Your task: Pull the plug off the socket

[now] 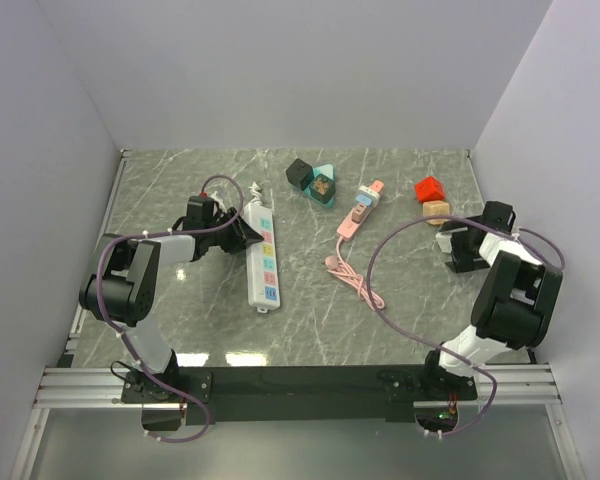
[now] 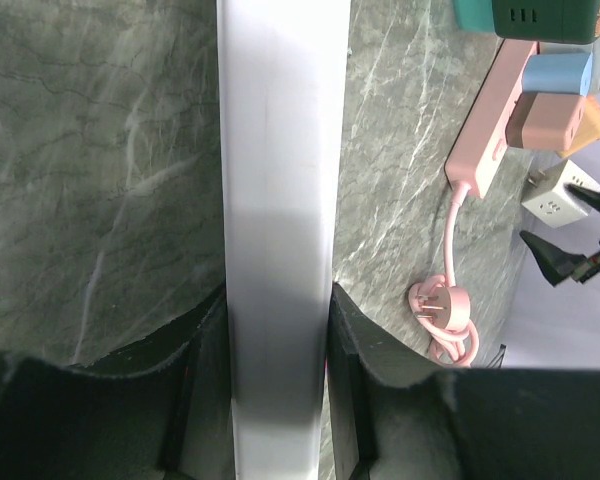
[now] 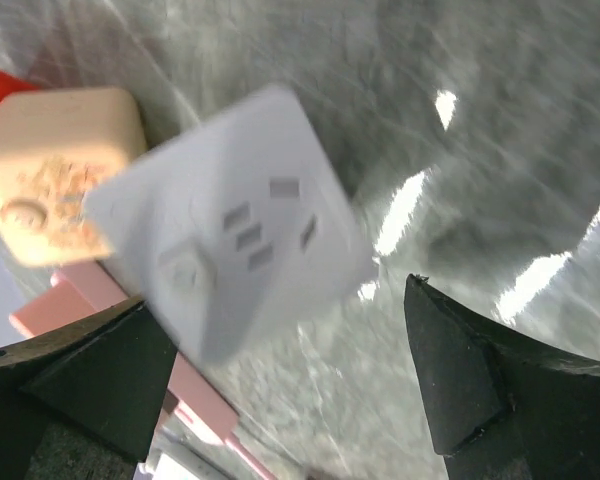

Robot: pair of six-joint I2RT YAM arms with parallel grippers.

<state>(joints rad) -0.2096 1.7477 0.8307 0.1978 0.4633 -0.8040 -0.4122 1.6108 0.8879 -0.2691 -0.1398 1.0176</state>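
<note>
My left claw (image 1: 242, 232) is clamped across the white power strip (image 1: 263, 255) near its far end. In the left wrist view each finger (image 2: 205, 340) presses a long edge of the strip (image 2: 280, 200), with no gap on either side. The strip lies flat on the marble table (image 1: 180, 190), its length running from far to near.

Left of the strip there is bare marble out to the side wall, with only my own left arm over it. Right of the strip comes a wide open band of table, then the pink power strip (image 1: 358, 212) lying aslant, with its cord and pink plug (image 1: 355, 282) coiled at its near end. Beyond the strip's far end, to the right, a black cube (image 1: 299, 174) and a teal block (image 1: 323, 183) sit touching each other.

My right claw (image 1: 450, 240) is far to the right of the strip, close to the right wall, jaws spread wide and gripping nothing. The white cube adapter (image 3: 235, 255) sits between its fingers, well apart from the strip. It is too blurred to tell if a finger touches it. A beige cube (image 3: 60, 165) is just beside it and a red cube (image 1: 429, 188) just beyond, so that corner is crowded.
</note>
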